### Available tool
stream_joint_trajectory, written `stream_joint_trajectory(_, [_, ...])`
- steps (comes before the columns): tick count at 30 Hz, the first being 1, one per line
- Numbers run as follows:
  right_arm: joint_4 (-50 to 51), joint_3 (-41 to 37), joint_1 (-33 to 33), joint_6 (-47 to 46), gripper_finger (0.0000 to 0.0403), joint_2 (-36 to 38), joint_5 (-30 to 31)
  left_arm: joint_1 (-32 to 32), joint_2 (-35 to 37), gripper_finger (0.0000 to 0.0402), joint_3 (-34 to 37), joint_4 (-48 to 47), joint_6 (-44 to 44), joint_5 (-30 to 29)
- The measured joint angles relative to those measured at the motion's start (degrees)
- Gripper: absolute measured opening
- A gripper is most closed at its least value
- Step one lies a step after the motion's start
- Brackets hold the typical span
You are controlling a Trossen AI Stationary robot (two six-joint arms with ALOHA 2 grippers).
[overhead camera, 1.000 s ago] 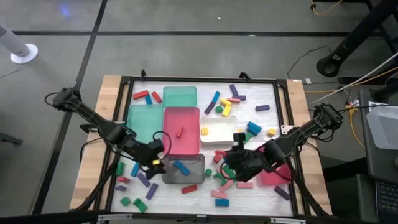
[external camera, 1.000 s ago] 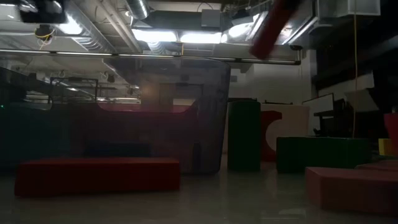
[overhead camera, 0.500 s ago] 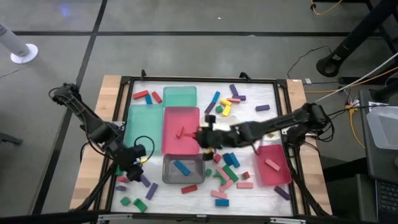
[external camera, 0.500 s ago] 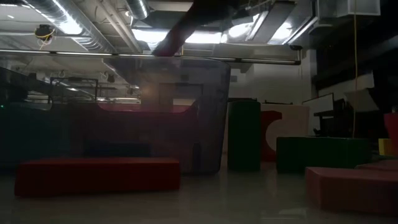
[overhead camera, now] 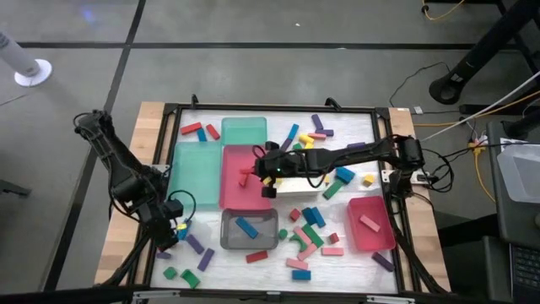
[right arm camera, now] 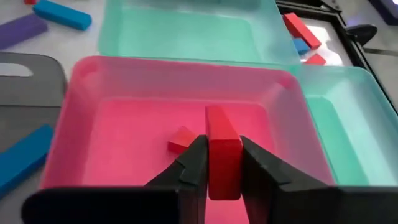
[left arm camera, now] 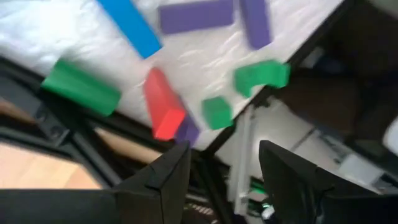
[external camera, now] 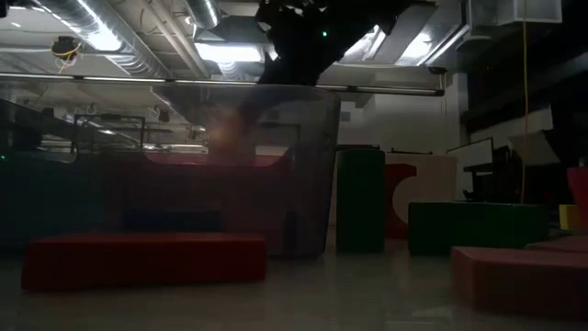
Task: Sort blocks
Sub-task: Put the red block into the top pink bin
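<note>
My right gripper [right arm camera: 222, 147] is shut on a red block [right arm camera: 224, 163] above the red tray [overhead camera: 235, 160], reaching in from the table's right [overhead camera: 264, 176]. Another red block [right arm camera: 181, 138] lies flat on that tray's floor. My left gripper [left arm camera: 224, 153] is open with nothing between its fingers, above the near left corner [overhead camera: 175, 226]. Below it lie loose blocks: a blue bar [left arm camera: 130, 26], purple bars [left arm camera: 195, 15], green pieces [left arm camera: 261, 74] and a red bar [left arm camera: 163, 103]. Many more blocks [overhead camera: 308, 236] lie scattered on the white tabletop. My right gripper pinches the red block by its two opposite long sides [right arm camera: 212, 167], one finger on each. The fingers slant down from the table's right side. The block hangs clear above the tray's floor, and its lower end [right arm camera: 219, 118] sticks out past the fingertips.
Two green trays [overhead camera: 244, 131] [overhead camera: 195, 166] stand at the far left. A grey tray [overhead camera: 263, 230] with a blue bar is nearer. A white tray [overhead camera: 297, 179] lies under the right arm, a pink tray [overhead camera: 376, 230] at the right. A black frame [overhead camera: 278, 108] rims the table.
My right gripper has carried the red block from the near right of the table toward the left and far side. It now hangs over the red tray. My left gripper has drawn back from the grey tray toward the table's left edge and has turned.
</note>
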State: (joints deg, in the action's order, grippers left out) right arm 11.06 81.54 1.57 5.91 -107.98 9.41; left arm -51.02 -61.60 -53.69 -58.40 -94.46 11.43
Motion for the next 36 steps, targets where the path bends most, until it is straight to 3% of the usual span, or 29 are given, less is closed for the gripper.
stream_joint_trajectory(13, [-1.8, 0.02, -0.51, 0.0, 0.0192, 0.02, 1.76, -8.57, -10.85, 0.018, 0.0, -3.64, 1.73, -0.27])
stream_joint_trajectory(19, [-1.77, 0.02, -0.51, 0.33, 0.02, 0.02, 1.99, -10.53, -12.94, 0.018, 0.0, -2.62, 1.85, -0.9])
stream_joint_trajectory(31, [-1.58, 0.02, -0.48, 0.39, 0.0198, 0.02, 1.97, -10.89, -12.94, 0.018, 0.0, -2.83, 5.02, -9.75])
stream_joint_trajectory(36, [-1.51, 0.02, -0.48, 0.39, 0.0198, 0.04, 1.97, -10.89, -14.16, 0.018, 0.0, -2.37, 8.09, -10.67])
